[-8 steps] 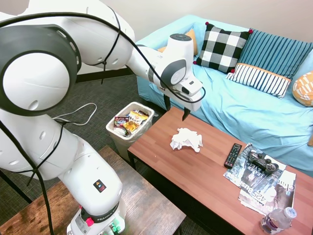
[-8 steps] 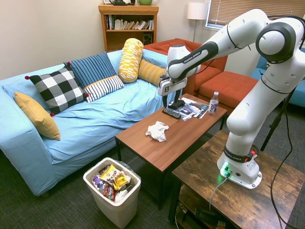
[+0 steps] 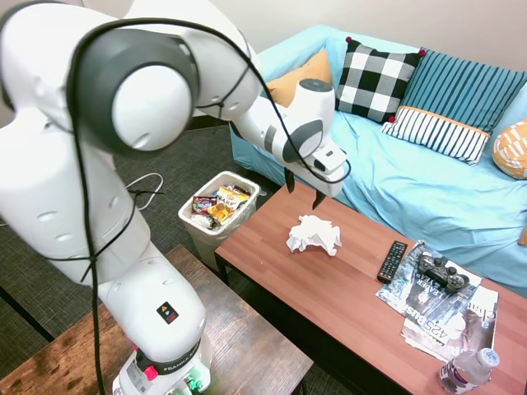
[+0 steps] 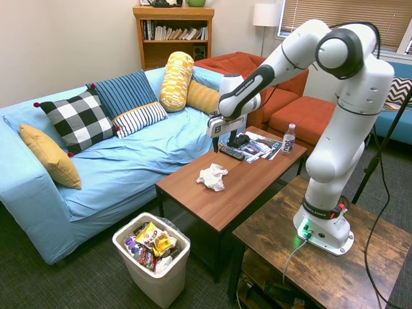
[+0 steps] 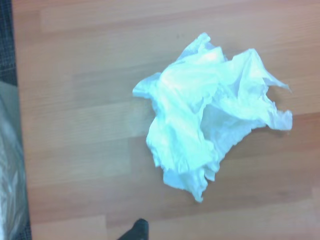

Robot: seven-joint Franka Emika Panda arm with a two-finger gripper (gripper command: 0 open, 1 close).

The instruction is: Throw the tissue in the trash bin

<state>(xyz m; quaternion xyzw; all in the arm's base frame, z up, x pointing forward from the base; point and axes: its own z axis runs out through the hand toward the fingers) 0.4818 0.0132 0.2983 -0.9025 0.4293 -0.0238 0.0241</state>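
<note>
A smooth reddish wood-grain counter (image 3: 329,288) stands before a blue-covered sofa (image 3: 428,189). Off the counter's end, on dark carpet, sits the trash bin (image 3: 216,216), a pale tapered plastic basket with a clear liner and bright wrappers. The white arm's end effector (image 3: 302,188) hovers above the counter with its dark fingers spread and empty. Just beyond and below it on the counter lies the tissue (image 3: 314,234), a soft, crumpled white wad. Best to descend straight over its bulk and pinch deep, since thin paper compresses and slips.
</note>
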